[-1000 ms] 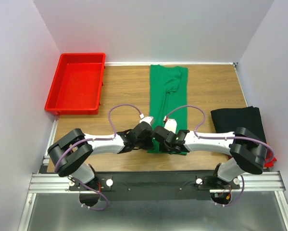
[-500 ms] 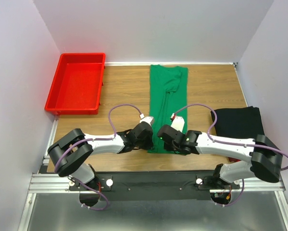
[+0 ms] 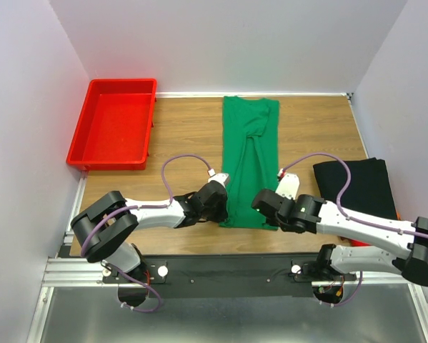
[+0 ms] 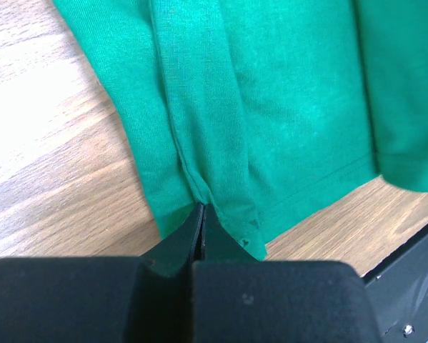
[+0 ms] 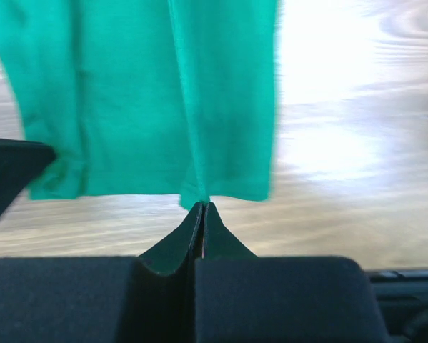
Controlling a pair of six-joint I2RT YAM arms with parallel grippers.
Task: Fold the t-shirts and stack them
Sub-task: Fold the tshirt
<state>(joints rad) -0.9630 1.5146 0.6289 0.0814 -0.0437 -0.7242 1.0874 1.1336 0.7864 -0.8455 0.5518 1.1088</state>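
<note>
The bright green t-shirt (image 3: pixel 249 143) lies as a long narrow strip down the middle of the wooden table, collar end at the back. My left gripper (image 3: pixel 221 206) is shut on its near hem at the left corner, and the left wrist view shows the jaws (image 4: pixel 201 209) pinching a ridge of green cloth (image 4: pixel 292 107). My right gripper (image 3: pixel 266 206) is shut on the near hem towards the right corner; in the right wrist view the jaws (image 5: pixel 203 205) pinch the cloth edge (image 5: pixel 142 93). A folded black t-shirt (image 3: pixel 360 182) lies at the right edge.
A rigid red plastic tray (image 3: pixel 113 128) stands at the back left, with nothing in it. White walls close in the left, back and right sides. The black mounting rail (image 3: pixel 235 268) runs along the table's near edge, just to the near side of both grippers.
My right arm has swung out to the right, carrying its gripper from the shirt's near middle towards the right corner of the hem. The left gripper has stayed in place.
</note>
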